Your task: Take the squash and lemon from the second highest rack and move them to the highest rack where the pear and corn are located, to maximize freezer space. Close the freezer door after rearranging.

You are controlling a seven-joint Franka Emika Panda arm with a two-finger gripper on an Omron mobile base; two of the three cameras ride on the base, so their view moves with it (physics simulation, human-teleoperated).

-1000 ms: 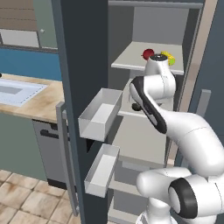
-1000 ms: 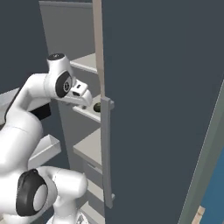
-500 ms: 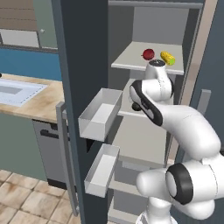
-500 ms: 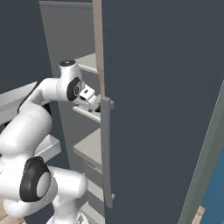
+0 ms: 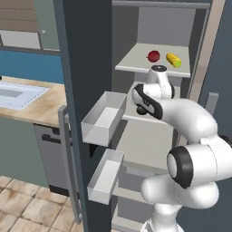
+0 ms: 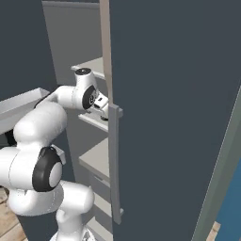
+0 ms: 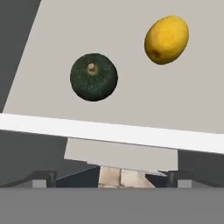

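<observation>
Squash (image 7: 93, 77) beside lemon (image 7: 166, 40) on rack (image 7: 52, 100)

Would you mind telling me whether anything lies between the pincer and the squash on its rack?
Nothing visible does. In the hand view the squash sits alone on the rack, the lemon off to one side, apart from it. The rack's white front edge lies between camera and squash.

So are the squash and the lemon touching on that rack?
Apart. The hand view shows bare shelf between the squash and the lemon.
</observation>
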